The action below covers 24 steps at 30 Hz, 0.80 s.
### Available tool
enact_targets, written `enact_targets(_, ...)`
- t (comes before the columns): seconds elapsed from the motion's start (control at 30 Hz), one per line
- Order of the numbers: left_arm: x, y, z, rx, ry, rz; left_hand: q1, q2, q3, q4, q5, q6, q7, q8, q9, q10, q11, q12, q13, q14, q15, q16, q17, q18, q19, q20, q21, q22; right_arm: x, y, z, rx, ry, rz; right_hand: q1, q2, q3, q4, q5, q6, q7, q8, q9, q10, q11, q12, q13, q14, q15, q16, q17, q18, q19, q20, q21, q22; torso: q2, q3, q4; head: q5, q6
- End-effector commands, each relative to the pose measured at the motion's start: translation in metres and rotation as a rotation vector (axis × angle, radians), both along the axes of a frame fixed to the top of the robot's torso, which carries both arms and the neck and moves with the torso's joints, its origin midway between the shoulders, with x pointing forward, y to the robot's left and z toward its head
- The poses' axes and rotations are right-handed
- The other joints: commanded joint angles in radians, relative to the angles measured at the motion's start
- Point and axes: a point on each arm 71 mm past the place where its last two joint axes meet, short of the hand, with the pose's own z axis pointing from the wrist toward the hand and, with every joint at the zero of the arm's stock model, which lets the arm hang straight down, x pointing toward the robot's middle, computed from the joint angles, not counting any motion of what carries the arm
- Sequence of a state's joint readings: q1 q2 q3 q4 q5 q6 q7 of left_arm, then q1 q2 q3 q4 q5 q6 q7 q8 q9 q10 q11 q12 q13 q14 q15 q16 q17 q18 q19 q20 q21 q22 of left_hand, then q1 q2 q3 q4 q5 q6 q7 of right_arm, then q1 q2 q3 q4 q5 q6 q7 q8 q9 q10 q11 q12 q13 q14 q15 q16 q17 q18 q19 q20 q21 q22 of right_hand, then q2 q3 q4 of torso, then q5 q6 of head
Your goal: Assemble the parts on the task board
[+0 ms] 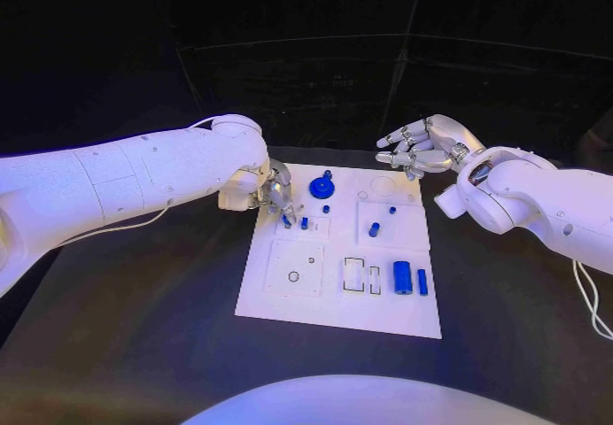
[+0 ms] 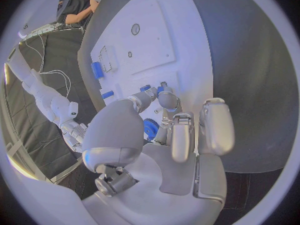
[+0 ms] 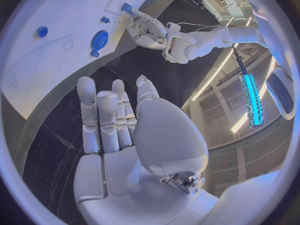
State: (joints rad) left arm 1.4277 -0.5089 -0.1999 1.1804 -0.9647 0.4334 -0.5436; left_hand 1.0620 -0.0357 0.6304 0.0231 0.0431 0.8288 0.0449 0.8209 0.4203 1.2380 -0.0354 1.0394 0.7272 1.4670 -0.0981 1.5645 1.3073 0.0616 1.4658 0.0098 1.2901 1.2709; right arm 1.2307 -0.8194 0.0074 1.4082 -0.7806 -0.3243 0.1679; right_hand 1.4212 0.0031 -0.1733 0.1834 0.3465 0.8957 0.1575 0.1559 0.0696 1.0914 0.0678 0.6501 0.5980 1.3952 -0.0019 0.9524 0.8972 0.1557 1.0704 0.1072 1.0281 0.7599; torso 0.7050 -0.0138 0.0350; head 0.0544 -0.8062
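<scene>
**Left hand lowered at the board's far left corner, right hand held clear**

While the white task board [image 1: 288, 297] lies flat in the middle of the black desk [image 1: 153, 354], the left hand [image 1: 272, 197] is seen lowered over the board's far left part, its fingertips [image 1: 289, 215] brought down beside a small blue peg [image 1: 304, 222]. Whether that peg is pinched or merely touched cannot be told from any view; in the left wrist view the fingers [image 2: 167, 99] are curled together close to small blue pieces.

A blue gear [image 1: 322, 187] is found on the board just beside the left hand, on its far side. Near the board's middle a short blue cylinder [image 1: 375, 229] is seen, and a tiny blue stud [image 1: 391, 210] just beyond it. Toward the near right, a larger blue block [image 1: 402, 277] and a slim blue bar [image 1: 422, 282] are laid side by side.

The right hand [image 1: 422, 146] is held above the desk beyond the board's far right corner, with its fingers partly curled and nothing held in them.
</scene>
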Motion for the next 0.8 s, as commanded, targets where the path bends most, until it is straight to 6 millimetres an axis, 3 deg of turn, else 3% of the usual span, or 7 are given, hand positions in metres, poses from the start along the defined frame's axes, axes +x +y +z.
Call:
enact_targets(0.03,0.0,-0.0001,-0.0001,0.012,-0.026,0.002,0.004,0.015,0.09,-0.095,0.004,0.0,-0.004,-0.002,-0.001,0.003,0.002,0.002,-0.001,0.104,0.005,0.006,0.263,0.009,0.005,0.003,0.003,0.0,0.0001,0.0014,0.0013,0.004,-0.004,0.008,0.006,0.0,-0.005,0.001,0.006,-0.006,0.0,0.007,0.001,-0.006,0.002,0.006,-0.001,-0.004,-0.002,-0.005,0.0,0.005,0.004,0.0,-0.005,-0.001,0.0,-0.0001,-0.0002,0.001,0.0)
enact_targets(0.8,-0.0047,0.0039,-0.0036,0.016,-0.013,-0.005,0.005,0.016,0.09,-0.098,0.004,0.0,-0.004,-0.002,-0.001,0.003,0.002,0.002,-0.001,0.104,0.004,0.006,0.263,0.009,0.005,0.003,0.003,0.001,0.0004,0.0017,0.0012,0.004,-0.003,0.009,0.006,0.0,-0.005,0.001,0.006,-0.006,0.0,0.007,0.001,-0.006,0.002,0.006,-0.001,-0.004,-0.002,-0.005,0.0,0.005,0.004,0.0,-0.005,-0.001,0.0,0.0005,-0.0007,0.003,-0.004)
